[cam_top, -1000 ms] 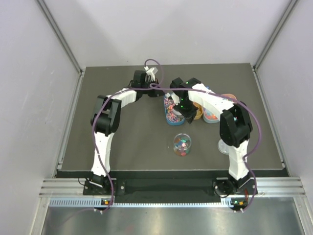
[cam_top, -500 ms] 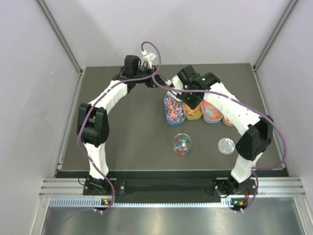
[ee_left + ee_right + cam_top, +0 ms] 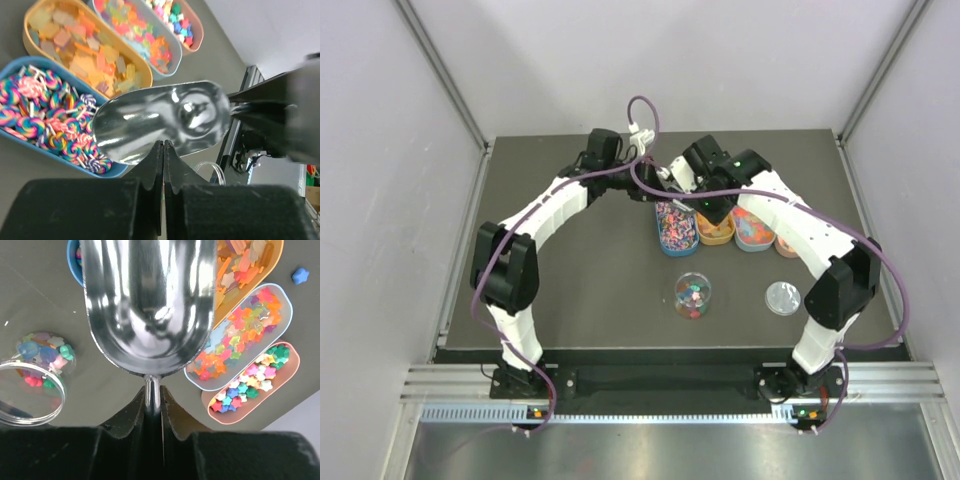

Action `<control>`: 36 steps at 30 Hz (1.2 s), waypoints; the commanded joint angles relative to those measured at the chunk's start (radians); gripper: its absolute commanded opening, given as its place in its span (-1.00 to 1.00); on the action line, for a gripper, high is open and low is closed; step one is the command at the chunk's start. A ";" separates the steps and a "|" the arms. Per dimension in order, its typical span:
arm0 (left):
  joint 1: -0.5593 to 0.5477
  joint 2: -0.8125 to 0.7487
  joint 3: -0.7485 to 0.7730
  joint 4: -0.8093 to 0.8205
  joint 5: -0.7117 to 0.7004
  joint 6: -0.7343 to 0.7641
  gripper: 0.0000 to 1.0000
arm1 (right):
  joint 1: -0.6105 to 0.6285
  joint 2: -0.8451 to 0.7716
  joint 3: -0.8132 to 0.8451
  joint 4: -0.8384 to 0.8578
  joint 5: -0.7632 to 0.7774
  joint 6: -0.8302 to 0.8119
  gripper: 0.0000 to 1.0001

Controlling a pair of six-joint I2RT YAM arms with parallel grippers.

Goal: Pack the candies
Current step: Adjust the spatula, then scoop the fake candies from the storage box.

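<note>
Candies point(image 3: 240, 335) lie in the oval trays point(image 3: 25, 36) at the far side of the table point(image 3: 580, 280), a few in the clear jar point(image 3: 693, 295). Dip the empty scoop point(image 3: 145, 300) low into one tray and lift it level. Your right hand point(image 3: 152, 400) pinches the scoop's handle; your left hand point(image 3: 164, 165) is pressed together on nothing.

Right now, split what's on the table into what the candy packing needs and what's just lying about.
In the job: the candies in the oval trays; the metal scoop held in the right gripper; the clear jar, partly filled.
Lying about: the clear lid, apart from the jar; one loose blue candy outside the trays; the left gripper, shut and empty.
</note>
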 commanded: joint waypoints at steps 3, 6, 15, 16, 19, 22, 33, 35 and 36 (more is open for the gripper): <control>-0.042 0.003 -0.022 -0.026 -0.020 0.086 -1.00 | 0.028 -0.111 0.084 0.044 -0.023 -0.025 -1.00; -0.050 0.020 0.004 -0.036 -0.034 0.102 -1.00 | 0.051 -0.154 0.079 0.042 -0.054 -0.028 -1.00; -0.087 0.019 0.015 -0.042 -0.051 0.119 -1.00 | 0.057 -0.202 0.104 0.059 -0.121 -0.014 -1.00; -0.090 0.017 0.013 -0.043 -0.055 0.119 -1.00 | 0.057 -0.197 0.120 0.061 -0.123 -0.011 -1.00; -0.098 0.011 0.008 -0.046 -0.062 0.122 -1.00 | 0.057 -0.173 0.154 0.075 -0.132 0.003 -1.00; -0.101 0.004 0.004 -0.046 -0.066 0.125 -1.00 | 0.057 -0.142 0.194 0.078 -0.134 0.015 -1.00; -0.026 -0.070 0.001 -0.157 -0.339 0.167 -0.94 | 0.031 -0.134 0.096 0.076 -0.071 0.039 -1.00; 0.030 -0.104 -0.065 -0.168 -0.344 0.170 -0.96 | 0.019 -0.162 0.049 0.078 -0.066 0.044 -1.00; 0.045 -0.116 -0.094 -0.166 -0.342 0.168 -0.99 | 0.005 -0.168 0.012 0.076 -0.066 0.044 -1.00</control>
